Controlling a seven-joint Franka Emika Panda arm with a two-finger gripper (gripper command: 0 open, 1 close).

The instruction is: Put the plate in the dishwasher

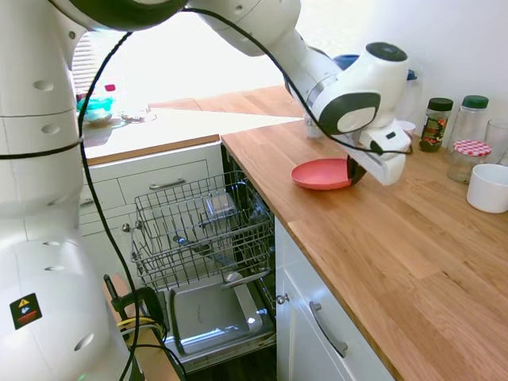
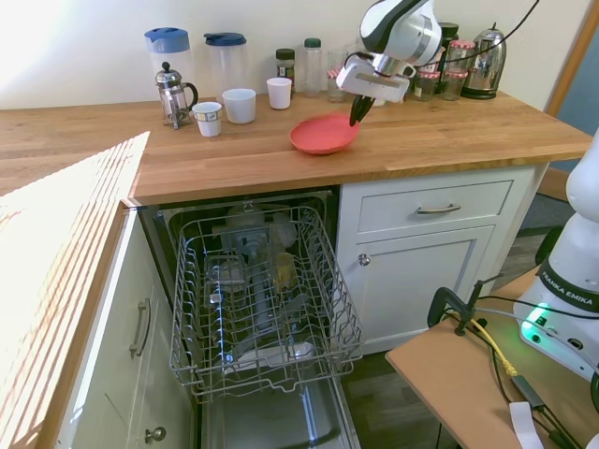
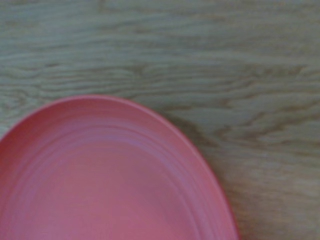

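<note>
The coral-red plate (image 1: 319,173) (image 2: 322,136) (image 3: 100,180) is held in the air over the wooden counter above the open dishwasher (image 2: 281,426), near the counter's front edge. My gripper (image 1: 355,170) (image 2: 356,114) comes down at the plate's rim on the side away from the dishwasher and is shut on that rim. In the second exterior view that edge is tipped up a little and the opposite edge is off the wood too. The dishwasher's grey wire rack (image 1: 200,230) (image 2: 264,299) is pulled out over the lowered door (image 1: 213,317).
Behind the plate stand white cups (image 2: 240,105), a French press (image 2: 172,94), jugs (image 2: 168,49), jars (image 1: 436,124) and a kettle (image 2: 486,62). A white mug (image 1: 488,187) is close to my gripper. A few items lie in the rack. White cabinets (image 2: 426,253) flank the dishwasher.
</note>
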